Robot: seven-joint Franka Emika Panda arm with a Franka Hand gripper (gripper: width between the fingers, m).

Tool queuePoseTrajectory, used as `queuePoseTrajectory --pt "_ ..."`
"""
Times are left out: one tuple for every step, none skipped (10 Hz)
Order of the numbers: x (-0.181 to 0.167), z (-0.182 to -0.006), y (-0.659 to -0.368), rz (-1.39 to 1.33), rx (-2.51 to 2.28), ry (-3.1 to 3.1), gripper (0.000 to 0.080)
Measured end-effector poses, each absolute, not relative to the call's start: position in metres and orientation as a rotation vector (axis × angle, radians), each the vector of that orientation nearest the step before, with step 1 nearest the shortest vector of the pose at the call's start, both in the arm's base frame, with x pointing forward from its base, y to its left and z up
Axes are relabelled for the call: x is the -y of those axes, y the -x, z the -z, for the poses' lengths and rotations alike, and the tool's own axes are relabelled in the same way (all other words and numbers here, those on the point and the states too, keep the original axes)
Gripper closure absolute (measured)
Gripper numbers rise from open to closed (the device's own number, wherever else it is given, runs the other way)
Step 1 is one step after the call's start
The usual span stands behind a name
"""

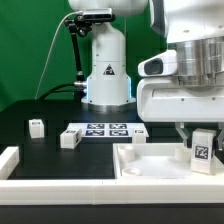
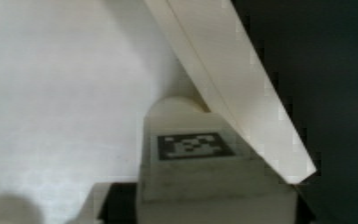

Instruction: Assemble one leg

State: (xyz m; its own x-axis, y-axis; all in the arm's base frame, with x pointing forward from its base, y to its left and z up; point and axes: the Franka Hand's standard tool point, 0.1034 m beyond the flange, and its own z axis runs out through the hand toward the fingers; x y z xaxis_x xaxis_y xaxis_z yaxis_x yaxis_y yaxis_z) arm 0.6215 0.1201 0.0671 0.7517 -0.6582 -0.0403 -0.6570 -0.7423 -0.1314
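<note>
My gripper (image 1: 202, 148) is shut on a leg (image 1: 202, 153), a small white post with a black-and-white tag. It holds the leg upright in the near right corner of the large white tray-like panel (image 1: 140, 168), at the exterior view's right. In the wrist view the leg (image 2: 202, 150) sits between my dark fingers (image 2: 126, 205), with the gripper (image 2: 211, 208) close over the panel's flat inside (image 2: 69, 100) and next to its raised rim (image 2: 229, 80). Whether the leg touches the panel I cannot tell. Three more legs (image 1: 36, 127) (image 1: 69, 138) (image 1: 138, 133) lie on the black table.
The marker board (image 1: 105, 129) lies flat in the middle of the table. The arm's white base (image 1: 105, 70) stands behind it. A white rail (image 1: 60, 186) runs along the front edge, with a white corner piece (image 1: 8, 160) at the left.
</note>
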Motion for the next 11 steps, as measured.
queuePoseTrajectory --pt "-0.1207 -0.0667 -0.6213 0.003 -1.259 2.725 0.0502" --pt "-0.1215 -0.0663 -0.6211 -0.006 -1.480 2.611 0.0502" --pt "-0.1213 -0.0657 -0.6215 -0.001 -1.645 2.509 0.0502" --pt "-0.1210 -0.0652 -0.6218 -0.003 -1.822 2.372 0.0502" --pt "-0.1216 -0.0651 -0.6223 -0.012 -1.995 2.215 0.0502" --pt "-0.1214 -0.0650 -0.6226 -0.030 -2.105 2.097 0.0502" --pt "-0.1213 -0.0648 -0.6230 -0.054 -2.210 1.972 0.0502" --pt "-0.1211 -0.0645 -0.6238 -0.078 -2.321 1.823 0.0502" --pt "-0.1216 -0.0645 -0.6249 -0.096 -2.409 1.688 0.0502" --pt "-0.1227 -0.0647 -0.6248 -0.127 -2.549 1.468 0.0503" --pt "-0.1227 -0.0646 -0.6248 -0.135 -2.558 1.441 0.0503"
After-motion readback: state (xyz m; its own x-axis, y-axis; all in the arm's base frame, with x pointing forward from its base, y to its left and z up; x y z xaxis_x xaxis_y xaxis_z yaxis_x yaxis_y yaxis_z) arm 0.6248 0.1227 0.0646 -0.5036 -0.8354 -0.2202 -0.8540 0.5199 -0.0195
